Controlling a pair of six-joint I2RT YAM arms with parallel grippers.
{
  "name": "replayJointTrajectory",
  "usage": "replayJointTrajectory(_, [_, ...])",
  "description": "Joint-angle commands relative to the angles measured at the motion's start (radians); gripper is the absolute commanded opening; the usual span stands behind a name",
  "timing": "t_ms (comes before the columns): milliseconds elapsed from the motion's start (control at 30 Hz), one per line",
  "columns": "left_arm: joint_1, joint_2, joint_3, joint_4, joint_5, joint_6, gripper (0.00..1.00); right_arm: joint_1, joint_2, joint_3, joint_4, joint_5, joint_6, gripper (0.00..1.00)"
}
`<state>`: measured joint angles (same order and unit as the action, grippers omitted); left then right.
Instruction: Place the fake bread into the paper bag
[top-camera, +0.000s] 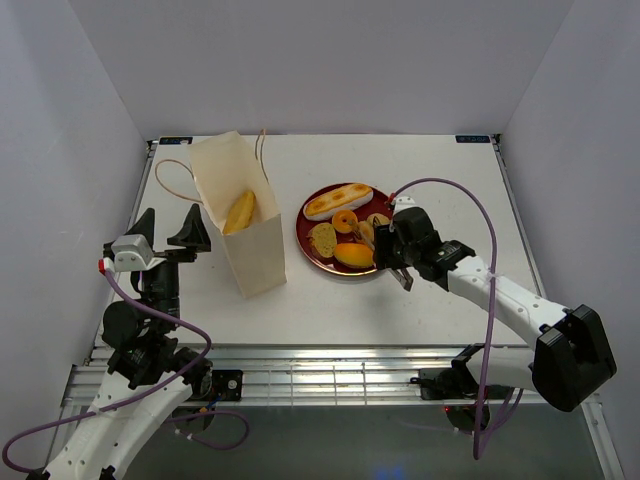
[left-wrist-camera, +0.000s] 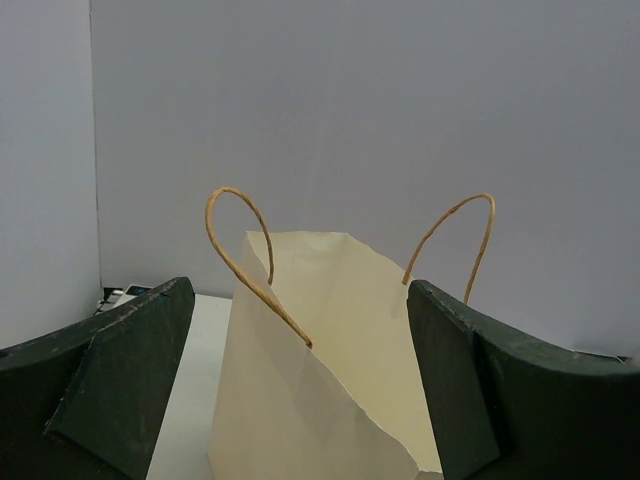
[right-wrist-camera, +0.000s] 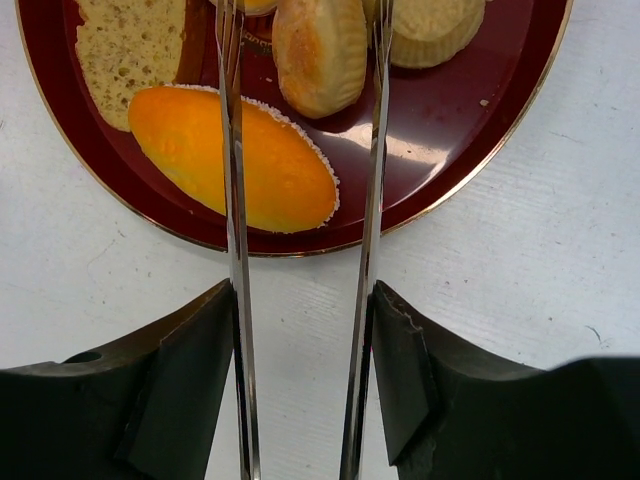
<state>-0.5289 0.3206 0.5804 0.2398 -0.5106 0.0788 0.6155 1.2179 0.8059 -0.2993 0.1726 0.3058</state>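
Note:
The paper bag (top-camera: 250, 240) stands upright and open at the left, with a yellow bread piece (top-camera: 240, 212) inside. More fake bread lies on the dark-red plate (top-camera: 301, 232): a baguette (top-camera: 338, 201), an orange oval roll (top-camera: 353, 255) and a slice (top-camera: 322, 238). My right gripper (top-camera: 398, 250) is shut on metal tongs (right-wrist-camera: 235, 200). Their two blades reach over the plate with a ridged roll (right-wrist-camera: 320, 50) between them, and the left blade crosses the orange roll (right-wrist-camera: 240, 160). The blade tips are cut off from view. My left gripper (top-camera: 168, 228) is open, facing the bag (left-wrist-camera: 330, 380).
The bag's brown cord handles (left-wrist-camera: 240, 240) stick up and outward. White walls close in the table on three sides. The plate sits just right of the bag, and the table's front edge (top-camera: 330, 345) runs a good way from my right gripper.

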Motion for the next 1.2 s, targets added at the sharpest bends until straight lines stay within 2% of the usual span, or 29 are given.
replayJointTrajectory(0, [-0.006,0.003,0.013,-0.010,0.018,-0.007,0.98,-0.005,0.003,0.007,0.055,-0.001,-0.011,0.58])
replayJointTrajectory(367, [-0.006,0.000,0.013,-0.013,0.023,-0.007,0.98,-0.007,-0.006,0.022,0.049,-0.019,-0.014,0.41])
replayJointTrajectory(667, [-0.008,-0.008,0.013,-0.013,0.023,-0.004,0.98,-0.007,-0.030,0.079,0.000,-0.025,-0.020,0.39])
replayJointTrajectory(867, [-0.011,-0.011,0.012,-0.011,0.018,-0.002,0.98,-0.007,-0.098,0.186,-0.067,-0.007,-0.047,0.39])
replayJointTrajectory(1167, [-0.011,-0.005,0.013,-0.011,0.017,-0.001,0.98,-0.007,-0.164,0.298,-0.077,-0.116,-0.062,0.39])
